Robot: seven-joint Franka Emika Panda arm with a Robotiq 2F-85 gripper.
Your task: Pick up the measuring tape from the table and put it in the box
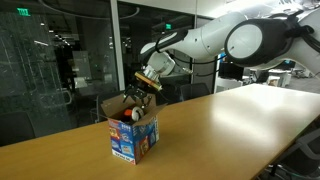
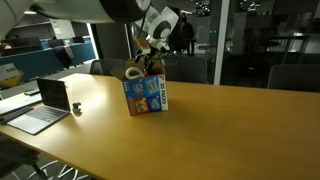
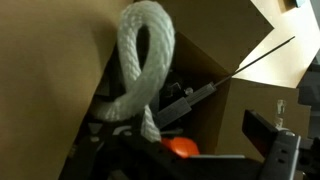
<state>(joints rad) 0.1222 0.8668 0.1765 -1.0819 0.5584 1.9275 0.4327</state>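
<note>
— First entry: the box?
— One cardboard box [image 1: 134, 140], with blue printed sides, is listed. It is stood upright on the table [image 1: 235, 125] and its brown flaps are spread open.

— The gripper?
— The gripper [image 1: 146, 88] is recorded directly above the open box, at the end of the white arm [image 1: 240, 40], and is tilted down toward the mouth. The jaws are fully parted. In both exterior views the gripper is small, and in the wrist view only dark parts are shown along the lower edge.

— The measuring tape?
— A small red-orange patch, taken for the measuring tape [image 3: 182, 147], is seen in the wrist view. It is placed low within the box opening, between dark shapes. It is not gripped.

— Other contents?
— A loop of white rope [image 3: 146, 60] is noted against the inner cardboard wall, with dark items beneath it.

— Elsewhere?
— An open laptop [image 2: 45, 105] is entered in an exterior view, well apart from the box. A small dark object [image 2: 77, 108] is noted just beside it.
</note>
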